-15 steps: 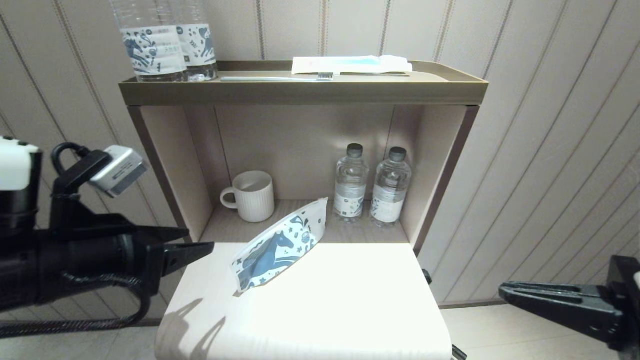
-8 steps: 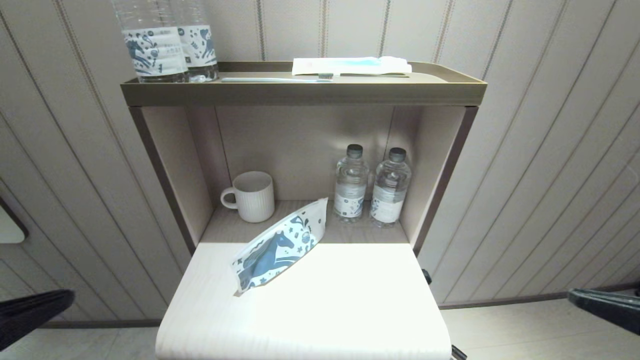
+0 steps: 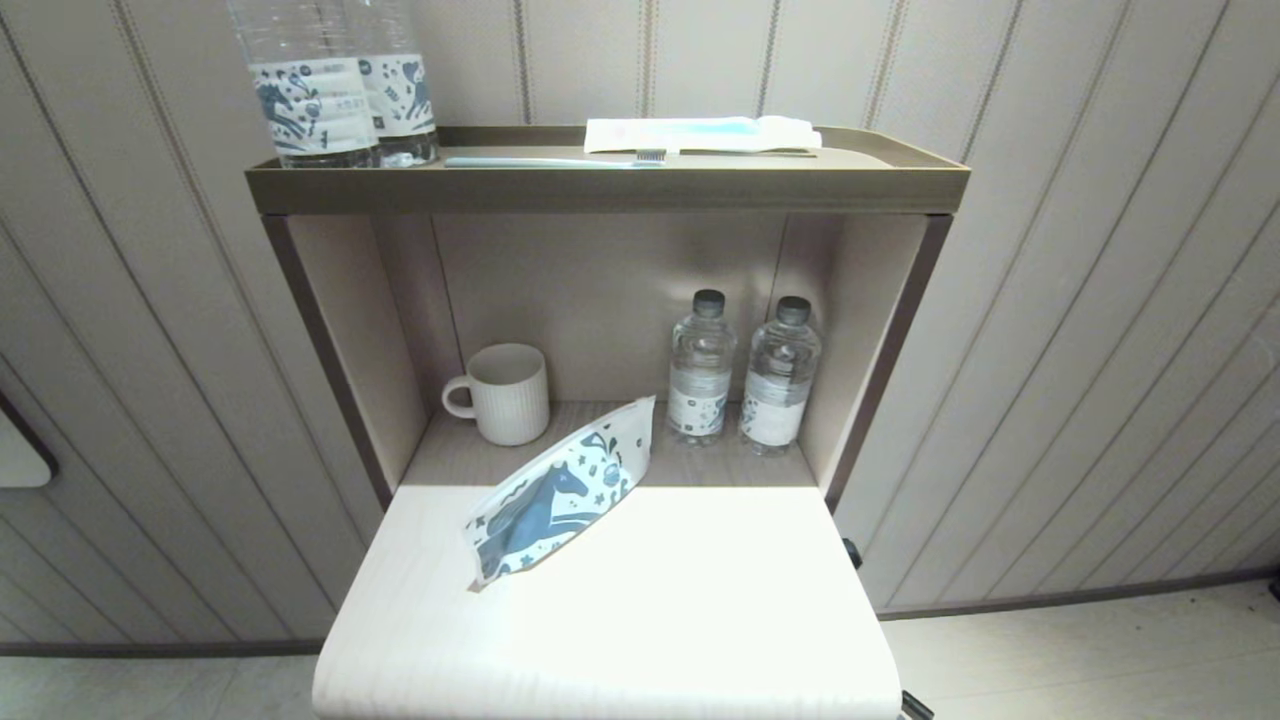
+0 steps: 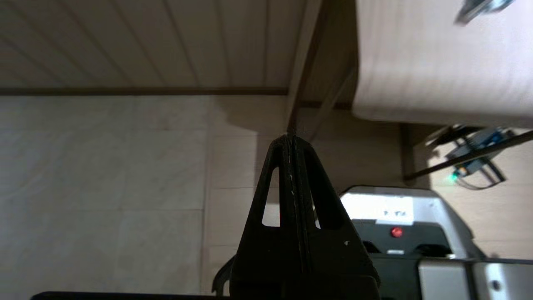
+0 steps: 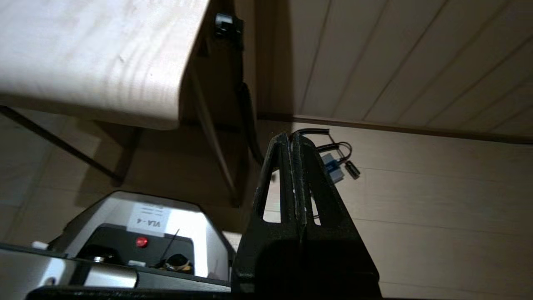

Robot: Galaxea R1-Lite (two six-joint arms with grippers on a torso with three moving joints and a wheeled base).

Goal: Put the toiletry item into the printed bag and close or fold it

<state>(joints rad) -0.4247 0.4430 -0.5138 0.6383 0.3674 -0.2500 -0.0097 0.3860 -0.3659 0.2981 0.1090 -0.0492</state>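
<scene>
The head view is showing the whole stand with neither arm in sight. The printed bag (image 3: 560,490), a flat white pouch with a dark blue horse and small stars, is lying slantwise on the pale wood-grain table (image 3: 700,620), its upper end reaching over the edge of the lower shelf (image 3: 450,460). The comb is not showing anywhere in these views; whether it is sitting inside the bag cannot be told.

Behind the bag, a ribbed white mug (image 3: 502,392) is standing on the left of the shelf and two small clear water bottles (image 3: 740,372) with dark caps are standing side by side on the right. On the olive-brown top tray (image 3: 600,188) two larger bottles (image 3: 335,85) with horse-print labels are standing at the left, a pale blue toothbrush (image 3: 555,160) is lying along the front, and a white packet with a blue stripe (image 3: 700,132) is lying behind it.

Only the wrist views are showing the arms. The left gripper (image 4: 291,143) is hanging beside the table, over the tiled floor (image 4: 104,166), its black fingers pressed together on nothing. The right gripper (image 5: 292,141) is likewise hanging beside the table, above the level of its top, fingers pressed together and empty.
</scene>
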